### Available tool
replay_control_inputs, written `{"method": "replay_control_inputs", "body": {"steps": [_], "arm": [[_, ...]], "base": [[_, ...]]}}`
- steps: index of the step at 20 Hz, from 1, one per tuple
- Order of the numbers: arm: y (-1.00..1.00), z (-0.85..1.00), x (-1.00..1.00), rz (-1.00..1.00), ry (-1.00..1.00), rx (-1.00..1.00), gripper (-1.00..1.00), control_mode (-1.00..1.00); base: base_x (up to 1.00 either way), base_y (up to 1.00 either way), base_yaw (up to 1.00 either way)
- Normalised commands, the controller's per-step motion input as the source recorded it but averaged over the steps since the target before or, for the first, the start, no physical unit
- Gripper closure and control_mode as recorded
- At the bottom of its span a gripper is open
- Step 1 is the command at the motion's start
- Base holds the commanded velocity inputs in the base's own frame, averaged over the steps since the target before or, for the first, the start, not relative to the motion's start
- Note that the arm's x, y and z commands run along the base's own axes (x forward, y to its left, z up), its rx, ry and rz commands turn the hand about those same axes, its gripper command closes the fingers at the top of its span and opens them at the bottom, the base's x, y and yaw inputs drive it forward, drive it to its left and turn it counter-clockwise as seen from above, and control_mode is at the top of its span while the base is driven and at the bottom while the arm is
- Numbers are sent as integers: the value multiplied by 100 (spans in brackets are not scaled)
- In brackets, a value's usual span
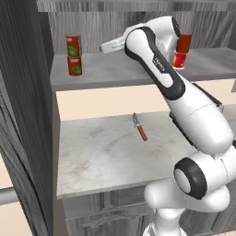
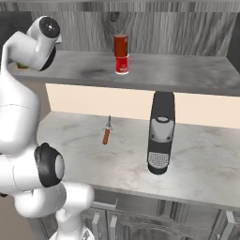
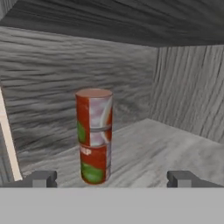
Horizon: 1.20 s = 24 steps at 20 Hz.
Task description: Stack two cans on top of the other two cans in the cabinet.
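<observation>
On the left of the cabinet's shelf board [image 1: 115,71], a can with a green label [image 1: 73,45] stands upright on another green-labelled can [image 1: 74,65]. The hand view shows this stack [image 3: 94,135] straight ahead, set back from my gripper [image 3: 112,178]. The gripper is open, its fingertips [image 3: 43,178] wide apart with nothing between them. My hand [image 1: 108,46] hangs over the shelf to the right of that stack. On the right of the shelf, a plain darker red can [image 1: 184,43] sits on a can with a white lower band [image 1: 179,60]; this pair is the top can [image 2: 121,45] and lower can [image 2: 122,64].
An orange-handled knife [image 1: 139,127] lies on the pale marble counter [image 1: 106,152] below the shelf. A black coffee machine [image 2: 161,133] stands on the counter to the right. The cabinet's dark side panel [image 1: 23,92] rises at the left.
</observation>
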Motion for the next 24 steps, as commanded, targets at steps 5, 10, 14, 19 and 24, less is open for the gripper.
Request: {"method": "replay_control_inputs", "body": {"steps": [5, 10, 14, 19, 24], "arm": [[-26, -10, -47, -9, -6, 0, -100, -100], [-34, 0, -49, -16, -5, 0, -100, -100], [-55, 0, -57, -30, -1, 0, -100, -100], [-59, 0, -59, -32, 0, 0, -100, -100], [-61, 0, -69, -28, 0, 0, -100, -100]], "base": [[0, 0, 0], [0, 0, 0], [0, 0, 0], [0, 0, 0], [0, 0, 0]]}}
